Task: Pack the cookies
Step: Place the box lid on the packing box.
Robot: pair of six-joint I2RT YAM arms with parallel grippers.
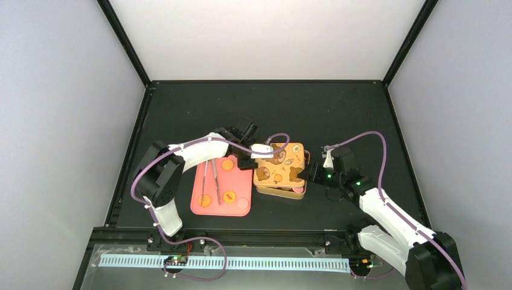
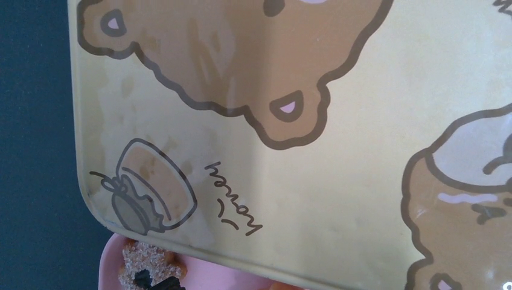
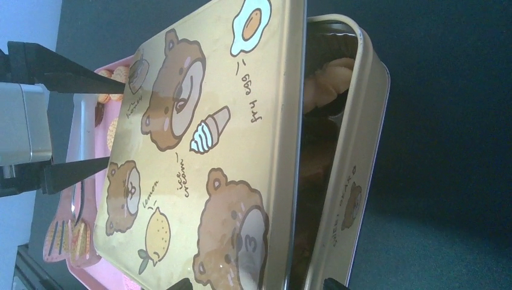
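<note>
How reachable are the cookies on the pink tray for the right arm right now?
Probably not directly. The tin, lid half on it, stands between the right arm and the cookies on the tray, and the left arm reaches over the tray's far edge.

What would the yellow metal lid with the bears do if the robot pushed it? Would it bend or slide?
The yellow metal bear lid looks like stiff, thin tin, so it probably would not bend. Its glossy top looks slippery. It lies offset over the open gold tin box, not seated, so a push would likely slide it.
</note>
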